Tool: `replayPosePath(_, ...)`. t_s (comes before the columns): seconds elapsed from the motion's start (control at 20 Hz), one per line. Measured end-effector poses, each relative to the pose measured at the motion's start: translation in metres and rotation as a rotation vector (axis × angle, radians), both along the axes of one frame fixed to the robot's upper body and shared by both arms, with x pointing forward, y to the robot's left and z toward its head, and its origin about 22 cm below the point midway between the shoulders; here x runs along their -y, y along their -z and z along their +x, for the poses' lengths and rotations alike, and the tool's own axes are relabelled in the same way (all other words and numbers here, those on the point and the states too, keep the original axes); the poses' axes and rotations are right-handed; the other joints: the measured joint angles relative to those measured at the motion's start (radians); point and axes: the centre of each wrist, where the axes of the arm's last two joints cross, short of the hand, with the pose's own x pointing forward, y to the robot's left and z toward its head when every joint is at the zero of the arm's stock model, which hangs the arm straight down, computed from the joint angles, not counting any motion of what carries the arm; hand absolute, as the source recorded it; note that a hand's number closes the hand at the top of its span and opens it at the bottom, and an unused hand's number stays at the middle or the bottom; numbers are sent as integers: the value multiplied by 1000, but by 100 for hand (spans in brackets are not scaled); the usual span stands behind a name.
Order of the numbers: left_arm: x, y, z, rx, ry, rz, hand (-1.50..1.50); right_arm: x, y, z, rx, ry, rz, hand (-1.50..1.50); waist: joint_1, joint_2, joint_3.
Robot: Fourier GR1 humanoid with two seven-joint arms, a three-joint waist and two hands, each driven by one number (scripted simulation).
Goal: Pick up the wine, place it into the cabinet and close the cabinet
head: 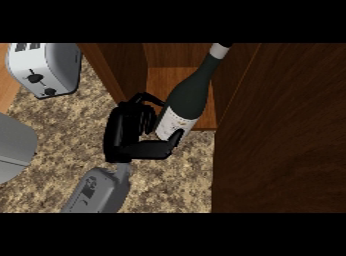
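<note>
A dark green wine bottle [191, 94] with a white label and a pale neck band leans up and to the right, its neck reaching into the open cabinet [158, 80]. My left hand [126, 131] is shut on the bottle's lower part, fingers curled over its left side and thumb under the label. The bottle's base is held in the air in front of the cabinet's light wooden floor. The cabinet's dark door [290, 130] stands open at the right. My right hand does not show.
A silver toaster [46, 67] stands on the speckled counter [65, 130] at the upper left. A large grey object [2, 150] fills the left edge. The cabinet's dark left wall [117, 67] stands just above my hand.
</note>
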Motion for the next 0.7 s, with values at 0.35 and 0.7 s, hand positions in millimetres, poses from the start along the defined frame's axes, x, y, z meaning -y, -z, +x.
replayPosePath(0.35,22,17,13,-30,-21,51,150,5,-2,4,1,1,-7,-150,-2,0,0)
replayPosePath(0.7,34,42,16,-69,-52,50,150,3,-3,-2,10,-6,-10,-150,-3,0,0)
